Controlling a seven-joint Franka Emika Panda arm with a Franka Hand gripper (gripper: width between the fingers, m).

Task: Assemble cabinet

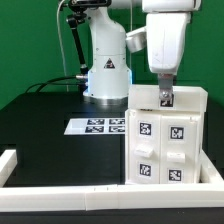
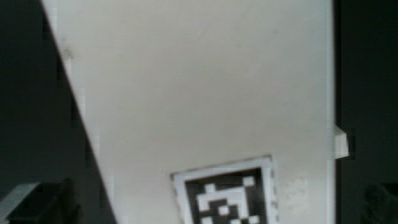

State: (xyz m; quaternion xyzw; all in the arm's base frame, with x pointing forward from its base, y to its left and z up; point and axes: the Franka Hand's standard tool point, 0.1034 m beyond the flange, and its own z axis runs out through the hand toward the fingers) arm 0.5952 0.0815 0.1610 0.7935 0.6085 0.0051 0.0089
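Green backdrop behind, black table [image 1: 40, 120] below. Going from the exterior view's left, with the cabinet as landmark throughout: low white rail [image 1: 60, 190] along the near edge, reaching in front of the cabinet. Next, marker board [image 1: 96, 126] flat on the table, just beside the cabinet's left face. Behind that, white robot base [image 1: 107, 65], well back from the cabinet. Then the cabinet [image 1: 167, 135] itself, upright at the exterior view's right, pressed close to the rail.

Gripper [image 1: 164, 97] directly above the cabinet's top, jaws spread to full width, gripping nothing visible. Fingertips below the top edge, on either side of the top; contact not certain. Wrist view filled by a white cabinet face [image 2: 196, 90] with one tag [image 2: 228, 195] near its end.

Probably lining up for a press or a grasp on the top. To do well: keep the jaws centred over the top, descend straight, avoid tipping the tall body toward the marker board, use the rail as a backstop.

Counts: one cabinet, four tags on its front face plus one on top; three rails; one marker board; one arm.
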